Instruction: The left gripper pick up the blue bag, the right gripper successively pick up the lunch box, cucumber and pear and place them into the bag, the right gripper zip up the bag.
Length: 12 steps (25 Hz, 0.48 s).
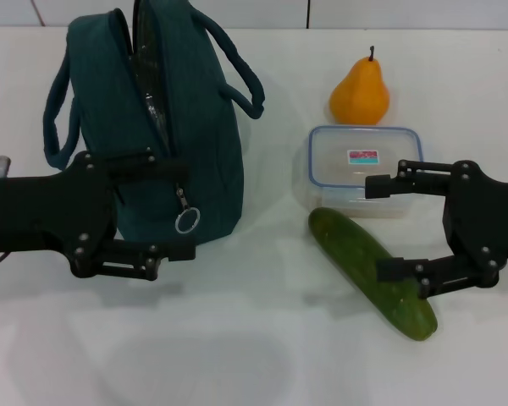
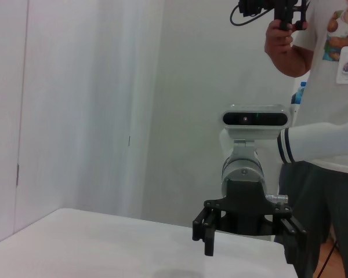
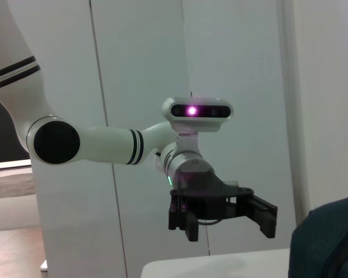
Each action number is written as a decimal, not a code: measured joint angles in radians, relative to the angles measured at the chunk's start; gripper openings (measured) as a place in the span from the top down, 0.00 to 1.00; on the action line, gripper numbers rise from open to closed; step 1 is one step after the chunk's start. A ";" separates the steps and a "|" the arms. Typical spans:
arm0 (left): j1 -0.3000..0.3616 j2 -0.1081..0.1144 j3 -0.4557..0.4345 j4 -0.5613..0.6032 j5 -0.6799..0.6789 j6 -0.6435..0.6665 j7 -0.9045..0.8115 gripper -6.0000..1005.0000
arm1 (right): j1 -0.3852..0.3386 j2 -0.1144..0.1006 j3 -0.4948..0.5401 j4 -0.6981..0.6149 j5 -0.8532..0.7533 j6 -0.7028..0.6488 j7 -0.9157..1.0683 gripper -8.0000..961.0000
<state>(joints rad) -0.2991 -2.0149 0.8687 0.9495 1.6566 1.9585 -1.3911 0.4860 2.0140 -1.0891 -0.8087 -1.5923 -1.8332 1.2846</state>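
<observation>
The blue bag (image 1: 212, 127) lies on the white table, unzipped, showing its foil lining, with the ring zipper pull (image 1: 187, 221) at its near end. My left gripper (image 1: 189, 210) is open, its fingers spread across the bag's near end around the ring. The lunch box (image 1: 364, 156) sits right of the bag, the pear (image 1: 360, 95) behind it and the cucumber (image 1: 356, 249) in front. My right gripper (image 1: 374, 228) is open and empty, spanning the box's near edge and the cucumber. The left wrist view shows the right gripper (image 2: 249, 240). The right wrist view shows the left gripper (image 3: 229, 223) and a corner of the bag (image 3: 330, 243).
The white table (image 1: 237, 338) stretches toward me in front of the bag and the cucumber. A person (image 2: 330, 87) holding a camera stands beyond the table on my right side. White wall panels close off the back.
</observation>
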 joint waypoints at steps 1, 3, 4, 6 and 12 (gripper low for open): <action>0.000 0.000 0.000 0.000 0.000 0.000 0.000 0.12 | 0.003 0.000 0.000 0.000 -0.001 0.000 0.000 0.10; 0.000 0.001 0.000 -0.001 0.000 -0.001 0.000 0.12 | 0.008 0.000 0.000 0.000 -0.002 0.000 -0.002 0.10; 0.000 0.002 -0.001 -0.002 0.000 -0.001 0.000 0.12 | 0.008 0.000 0.000 0.001 -0.002 0.000 -0.003 0.10; 0.000 0.002 -0.009 -0.002 0.000 -0.001 0.000 0.12 | 0.011 0.000 -0.001 0.002 -0.003 0.000 -0.004 0.10; -0.001 0.000 -0.029 0.000 -0.006 0.000 -0.009 0.12 | 0.018 0.000 -0.002 0.005 -0.003 0.004 -0.005 0.10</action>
<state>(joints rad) -0.3004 -2.0149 0.8397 0.9492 1.6507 1.9585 -1.3998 0.5043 2.0140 -1.0907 -0.8041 -1.5955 -1.8291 1.2798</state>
